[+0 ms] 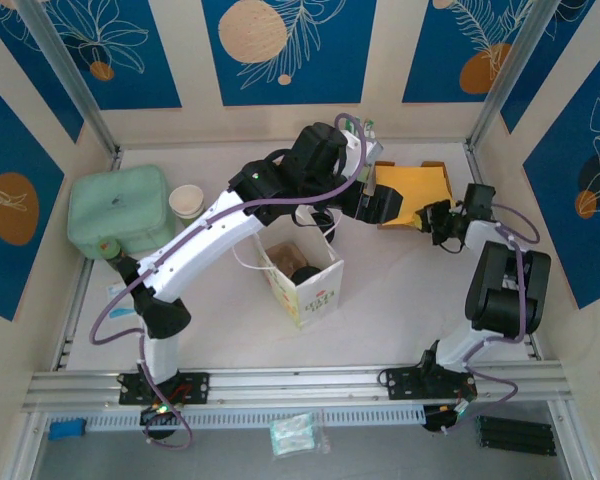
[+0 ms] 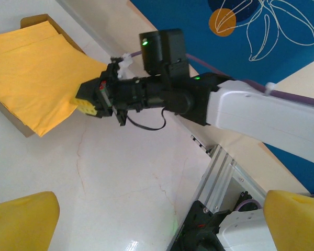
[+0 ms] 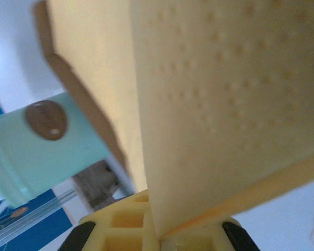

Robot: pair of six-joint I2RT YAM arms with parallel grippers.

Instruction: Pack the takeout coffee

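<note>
The takeout coffee (image 1: pixel 305 273) stands inside an open white paper bag (image 1: pixel 315 290) at the table's middle, with just its black lid showing. My right gripper (image 1: pixel 438 222) is shut on the edge of a yellow napkin (image 1: pixel 412 185) that lies in a cardboard tray (image 1: pixel 385 168). The right wrist view shows that napkin (image 3: pixel 214 104) pinched between the yellow fingertips (image 3: pixel 120 230). My left gripper (image 1: pixel 385 208) hovers beside the tray, above the table. Its yellow fingers (image 2: pixel 21 222) stand wide apart with nothing between them, looking at the right gripper (image 2: pixel 91 100) on the napkin (image 2: pixel 36 73).
A lidless paper cup (image 1: pixel 187 200) stands next to a mint-green case (image 1: pixel 120 210) at the back left. The aluminium frame rail (image 1: pixel 300 385) runs along the near edge. Patterned walls close in the back and both sides.
</note>
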